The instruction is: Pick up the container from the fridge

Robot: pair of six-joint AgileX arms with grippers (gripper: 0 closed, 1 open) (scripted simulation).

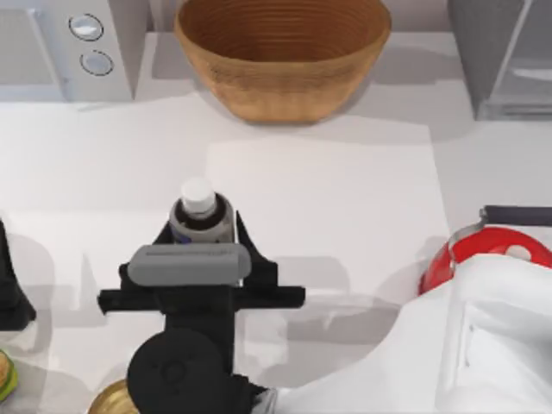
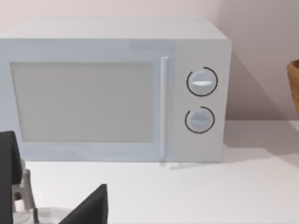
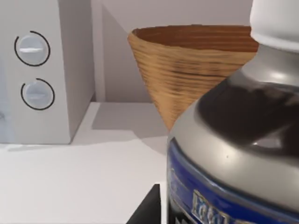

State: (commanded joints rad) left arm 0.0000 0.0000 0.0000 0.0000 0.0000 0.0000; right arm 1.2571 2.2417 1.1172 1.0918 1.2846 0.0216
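The container [image 1: 200, 211] stands upright on the open desk [image 1: 345, 216], left of centre and well apart from the fridge [image 1: 504, 56] at the back right corner. My right pincer [image 1: 203, 233] has its jaws narrowed around the grey body below the white cap. If that hold is shallow, the smooth round body could slip or tilt as I lift. A swing backward could clip the wicker bowl [image 1: 283, 56]. My left pincer [image 1: 13, 289] sits parked at the left edge.
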